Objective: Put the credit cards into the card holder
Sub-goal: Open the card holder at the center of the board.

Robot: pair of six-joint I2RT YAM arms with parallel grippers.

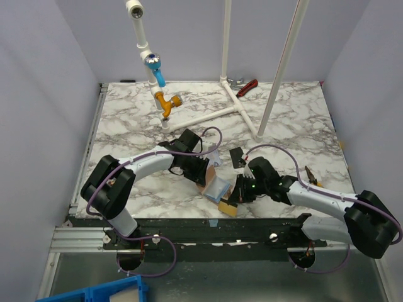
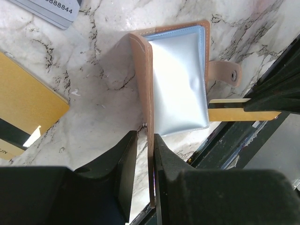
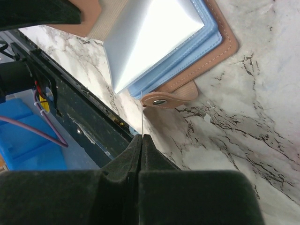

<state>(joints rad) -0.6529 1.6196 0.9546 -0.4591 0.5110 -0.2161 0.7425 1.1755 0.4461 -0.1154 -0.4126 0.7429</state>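
The tan card holder [image 2: 178, 79] lies open by the table's near edge, its shiny clear sleeves facing up. One cover stands upright between the fingers of my left gripper [image 2: 144, 138]. It leans on the right finger, with a gap to the left finger. My right gripper [image 3: 141, 137] is shut on a gold credit card [image 2: 229, 112]. That card shows edge-on in the right wrist view, and its tip sits at the sleeves' edge beside the snap tab [image 3: 168, 98]. A second gold card with a dark stripe [image 2: 28, 108] and a silvery-grey card [image 2: 51, 11] lie flat on the marble.
A white pipe frame [image 1: 239, 107] with orange and blue fittings [image 1: 167, 102] stands at the back. Red-handled pliers [image 1: 247, 87] lie at the far edge. The black rail [image 1: 208, 223] runs just below the holder. A blue bin [image 1: 94, 292] sits under the table.
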